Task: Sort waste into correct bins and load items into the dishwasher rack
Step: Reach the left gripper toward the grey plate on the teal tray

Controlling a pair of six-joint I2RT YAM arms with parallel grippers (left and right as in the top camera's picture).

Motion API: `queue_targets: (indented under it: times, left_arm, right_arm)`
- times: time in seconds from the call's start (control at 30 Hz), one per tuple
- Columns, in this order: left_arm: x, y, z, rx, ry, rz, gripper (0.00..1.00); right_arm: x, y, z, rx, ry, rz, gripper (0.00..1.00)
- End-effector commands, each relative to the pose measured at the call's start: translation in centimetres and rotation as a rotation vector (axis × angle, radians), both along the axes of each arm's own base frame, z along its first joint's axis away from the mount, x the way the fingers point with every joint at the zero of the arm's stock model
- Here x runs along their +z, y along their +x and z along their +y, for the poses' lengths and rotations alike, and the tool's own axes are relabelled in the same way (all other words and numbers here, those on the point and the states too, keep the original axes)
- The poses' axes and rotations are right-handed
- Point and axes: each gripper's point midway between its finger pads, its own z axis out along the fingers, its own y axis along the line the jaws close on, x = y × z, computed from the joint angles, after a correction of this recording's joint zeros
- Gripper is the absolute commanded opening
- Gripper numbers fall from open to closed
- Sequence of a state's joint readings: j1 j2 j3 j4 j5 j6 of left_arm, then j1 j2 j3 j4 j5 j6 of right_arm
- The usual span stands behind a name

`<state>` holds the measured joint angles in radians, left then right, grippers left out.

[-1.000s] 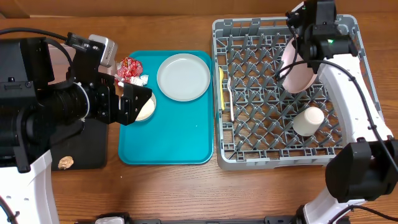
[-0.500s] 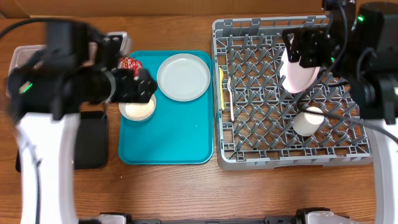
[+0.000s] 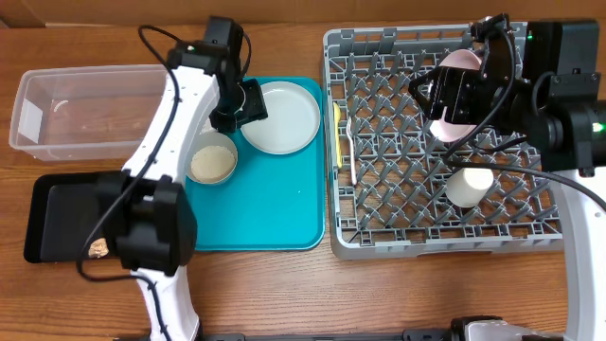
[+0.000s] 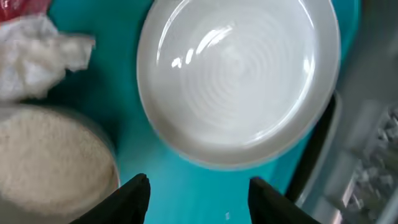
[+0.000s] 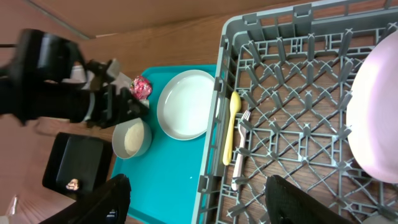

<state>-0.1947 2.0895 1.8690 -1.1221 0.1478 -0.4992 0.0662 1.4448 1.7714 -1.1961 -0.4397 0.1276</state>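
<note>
Overhead, I lose the crumpled red foil wrapper (image 5: 142,88) and crumpled white tissue (image 4: 34,53) beneath my left arm; the wrist views show them on the flat teal tray (image 3: 256,208). Left gripper (image 4: 199,196): released, empty, just beside the pale grey-green round plate (image 4: 239,78). Right gripper (image 5: 199,193): released, empty. It half-covers the pinkish-white round plate (image 5: 376,118), tilted in the large grey plastic rack (image 3: 426,249) and cut off at the frame edge.

Nothing readable turns up here, tbh. No lettering, label, brand or number can be made out on the rack (image 3: 417,248), the clear tub (image 3: 28,114), the black tray (image 3: 57,223) or the red wrapper (image 5: 142,87), which is shown too small and blurred anyway.
</note>
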Motion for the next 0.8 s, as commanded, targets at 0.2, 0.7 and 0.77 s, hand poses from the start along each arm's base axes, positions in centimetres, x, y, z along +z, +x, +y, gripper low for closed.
queue_targets:
  times: [0.2,0.7,0.77]
  left_arm:
    - [-3.8,3.8,2.3,0.125,0.146,-0.068,0.53]
    - [-10.1,2.8,2.2,0.111,0.162,0.062,0.37]
    - [-10.2,2.8,2.2,0.111,0.163,0.065,0.24]
  right_arm:
    - [-0.2,-0.6,0.0,0.004,0.003,0.021,0.72]
    - [-0.7,-0.6,0.0,0.004,0.001,0.047,0.69]
    - [-0.7,-0.6,0.0,0.004,0.001,0.047,0.69]
